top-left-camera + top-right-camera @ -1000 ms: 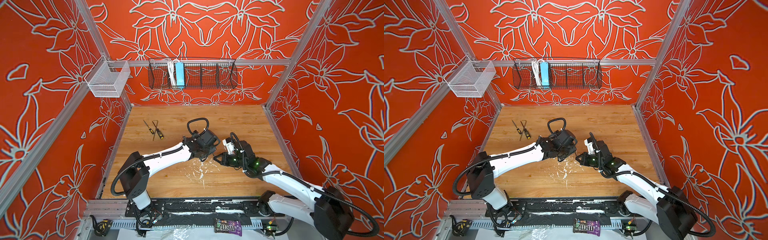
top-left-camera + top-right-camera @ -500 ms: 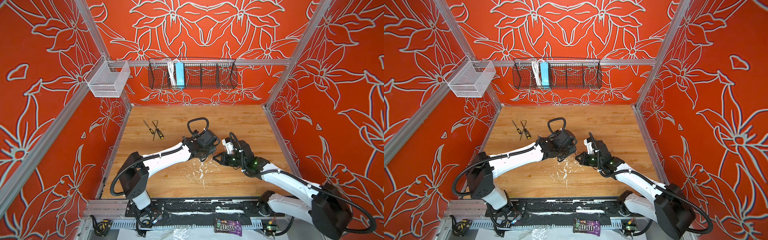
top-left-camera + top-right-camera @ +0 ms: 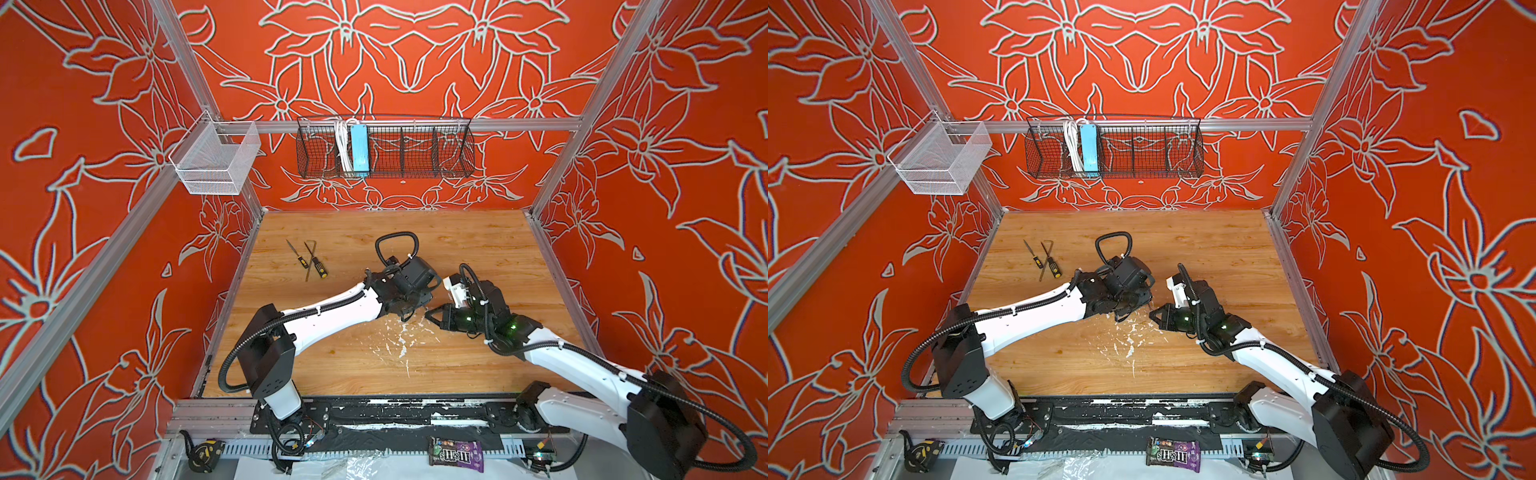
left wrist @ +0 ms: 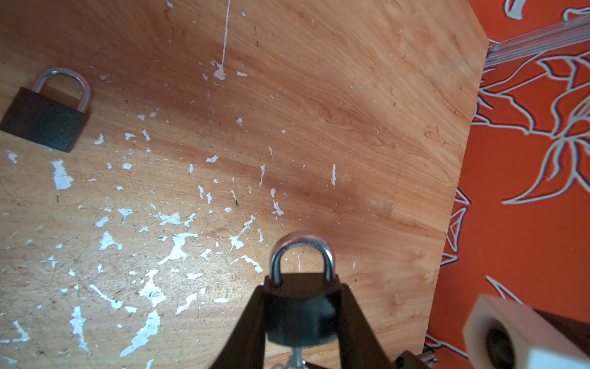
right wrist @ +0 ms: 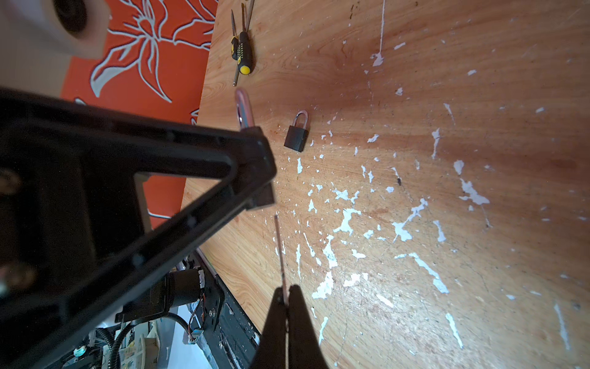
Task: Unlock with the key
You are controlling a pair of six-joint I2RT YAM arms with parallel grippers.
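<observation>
Tabletop (image 5: 415, 127); L (image 4: 301, 287): padlock (image 4: 300, 311), R (image 5: 287, 289): key (image 5: 280, 255) prob.

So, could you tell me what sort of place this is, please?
Most likely a robot test cell: an aluminium frame holding printed orange walls, a scuffed wooden tabletop, left arm and right arm mounted at its front.

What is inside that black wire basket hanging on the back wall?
A light blue oblong box, perhaps a power strip, stands upright toward the left end of the black wire basket, a bundled white cord beside it. Anything behind those two is covered.
</observation>
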